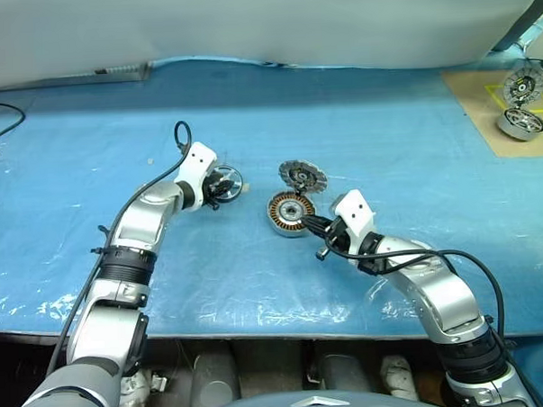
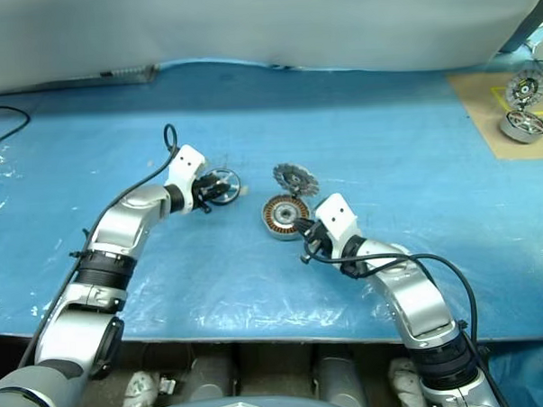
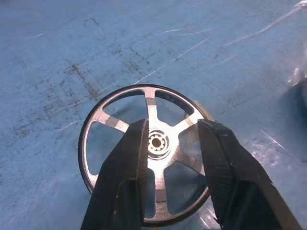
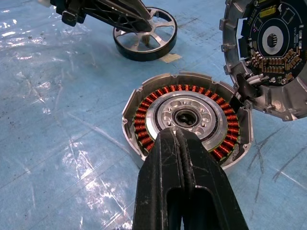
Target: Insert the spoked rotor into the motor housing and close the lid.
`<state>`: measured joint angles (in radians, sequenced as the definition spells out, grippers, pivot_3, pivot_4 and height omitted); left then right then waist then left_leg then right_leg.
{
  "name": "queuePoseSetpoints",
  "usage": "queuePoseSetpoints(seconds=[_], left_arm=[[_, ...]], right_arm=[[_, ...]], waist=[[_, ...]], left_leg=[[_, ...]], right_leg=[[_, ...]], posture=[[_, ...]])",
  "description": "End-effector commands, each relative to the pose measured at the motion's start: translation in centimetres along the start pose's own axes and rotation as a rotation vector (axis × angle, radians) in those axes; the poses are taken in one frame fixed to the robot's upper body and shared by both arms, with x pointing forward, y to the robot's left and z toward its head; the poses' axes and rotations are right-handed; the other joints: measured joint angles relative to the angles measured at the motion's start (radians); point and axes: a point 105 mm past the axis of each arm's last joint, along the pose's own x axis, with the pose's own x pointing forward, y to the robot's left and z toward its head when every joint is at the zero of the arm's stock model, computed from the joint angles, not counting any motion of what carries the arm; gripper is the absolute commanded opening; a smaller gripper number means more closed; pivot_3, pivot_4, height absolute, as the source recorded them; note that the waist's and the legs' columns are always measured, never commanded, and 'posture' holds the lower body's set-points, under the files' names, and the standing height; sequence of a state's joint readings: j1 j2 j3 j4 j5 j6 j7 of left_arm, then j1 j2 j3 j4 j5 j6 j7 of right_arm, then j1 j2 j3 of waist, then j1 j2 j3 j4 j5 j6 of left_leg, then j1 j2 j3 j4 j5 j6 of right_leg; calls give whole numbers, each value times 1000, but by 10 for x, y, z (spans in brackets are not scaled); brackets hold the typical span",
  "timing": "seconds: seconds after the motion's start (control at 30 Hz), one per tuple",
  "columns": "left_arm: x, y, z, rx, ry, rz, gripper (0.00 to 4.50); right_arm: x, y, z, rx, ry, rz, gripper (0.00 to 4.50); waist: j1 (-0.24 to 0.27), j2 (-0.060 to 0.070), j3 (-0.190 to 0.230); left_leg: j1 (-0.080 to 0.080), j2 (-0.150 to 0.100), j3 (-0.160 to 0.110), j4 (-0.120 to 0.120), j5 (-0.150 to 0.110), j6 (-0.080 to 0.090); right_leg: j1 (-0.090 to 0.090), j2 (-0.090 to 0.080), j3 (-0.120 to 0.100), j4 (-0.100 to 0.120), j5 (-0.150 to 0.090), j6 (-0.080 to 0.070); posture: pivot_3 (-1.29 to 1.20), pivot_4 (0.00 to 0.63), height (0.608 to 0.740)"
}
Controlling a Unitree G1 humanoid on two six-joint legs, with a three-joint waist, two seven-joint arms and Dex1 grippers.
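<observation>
The spoked rotor (image 3: pixel 151 103) is held tilted above the blue sheet, left of the motor housing (image 1: pixel 285 214). My left gripper (image 3: pixel 172 123) is part shut on the rotor, one finger on each side of its hub and near spoke. The housing sits open, its copper windings (image 4: pixel 144 115) showing. The lid (image 4: pixel 268 43) stands tilted up at the housing's far rim, ribbed inside facing me. My right gripper (image 4: pixel 176 132) is shut with nothing between its fingers, its tip over the housing's centre hub.
A second motor (image 1: pixel 520 120) and its raised lid (image 1: pixel 523 86) rest on a brown board at the back right. A black cable (image 1: pixel 2 112) loops at the far left. The table's front edge (image 1: pixel 259 326) runs close below both arms.
</observation>
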<state>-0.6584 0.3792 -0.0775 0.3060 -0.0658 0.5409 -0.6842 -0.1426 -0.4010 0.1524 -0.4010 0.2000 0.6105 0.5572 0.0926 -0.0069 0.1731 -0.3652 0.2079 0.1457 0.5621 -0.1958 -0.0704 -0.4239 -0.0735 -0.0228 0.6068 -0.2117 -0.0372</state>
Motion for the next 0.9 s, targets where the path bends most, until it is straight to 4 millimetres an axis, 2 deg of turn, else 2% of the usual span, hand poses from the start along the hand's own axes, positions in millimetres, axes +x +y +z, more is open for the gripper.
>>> queuePoseSetpoints(seconds=[0.03, 0.07, 0.17, 0.3, 0.5, 0.7, 0.9], left_arm=[[-1, -6, -21, -27, 75, -17, 1645], [-2, -6, -21, -24, 78, -15, 1645], [-3, -4, -21, -23, 78, -7, 2239], [-2, 0, -16, -4, 63, 17, 3566], [1, 5, -7, 8, 27, 35, 3566], [-1, 6, 30, -17, -106, 36, 3566], [-8, 9, 44, -12, -133, 26, 3566]], right_arm=[[1, 2, 10, -22, -41, 14, 0], [1, 2, 10, -22, -41, 14, 0], [2, 2, 10, -22, -40, 16, 0], [2, 2, 10, -22, -40, 15, 0], [2, 1, 9, -22, -38, 9, 0], [1, 0, 8, -23, -34, 4, 0], [2, 0, 9, -25, -36, 6, 0]], waist=[[0, 0, 0], [0, 1, 0], [0, 1, 0], [0, 1, 0], [0, 1, 0], [0, 0, 0], [-1, 0, 0]], left_leg=[[0, 0, 0, 0, 0, 0], [0, 0, 0, 0, 0, 0], [0, 0, 0, 0, 0, 0], [0, 0, 0, 0, 0, 0], [0, 0, 0, 0, 0, 0], [-1, 0, 0, 0, 0, 0], [-1, 0, 0, -1, 0, 0]], right_leg=[[0, 0, 0, 0, 0, 0], [0, 0, 0, 0, 0, 0], [0, 0, 0, 0, 0, 0], [0, 0, 0, 0, 0, 0], [0, 0, 0, 0, 0, 0], [0, 0, 0, 0, 0, 0], [-1, 0, 0, -1, 0, 0]], posture=[[0, 150, 740], [0, 150, 740], [0, 150, 740], [0, 150, 740], [0, 150, 740], [0, 150, 740], [0, 150, 740]])
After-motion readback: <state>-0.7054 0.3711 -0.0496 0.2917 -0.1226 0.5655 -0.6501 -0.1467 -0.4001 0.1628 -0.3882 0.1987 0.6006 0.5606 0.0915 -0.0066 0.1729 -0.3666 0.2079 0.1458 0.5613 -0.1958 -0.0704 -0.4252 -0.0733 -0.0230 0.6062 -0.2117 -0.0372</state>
